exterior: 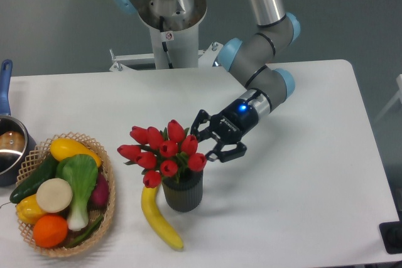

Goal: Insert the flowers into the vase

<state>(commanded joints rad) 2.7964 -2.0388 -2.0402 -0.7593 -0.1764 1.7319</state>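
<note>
The red tulips (162, 150) stand with their stems in the dark grey ribbed vase (183, 196) near the table's front middle. The buds spread wider than the rim and lean to the left. My gripper (206, 143) is just right of the bunch, at bud height and above the vase's right rim. Its two black fingers (201, 122) are spread apart, both at the right edge of the buds. They look open and do not clamp the stems. The stems inside the vase are hidden.
A yellow banana (159, 219) lies against the vase's left side. A wicker basket (108, 218) of fruit and vegetables, including a green leafy vegetable (80, 178), sits at the front left. A metal pot with a blue handle (9, 149) is at the left edge.
</note>
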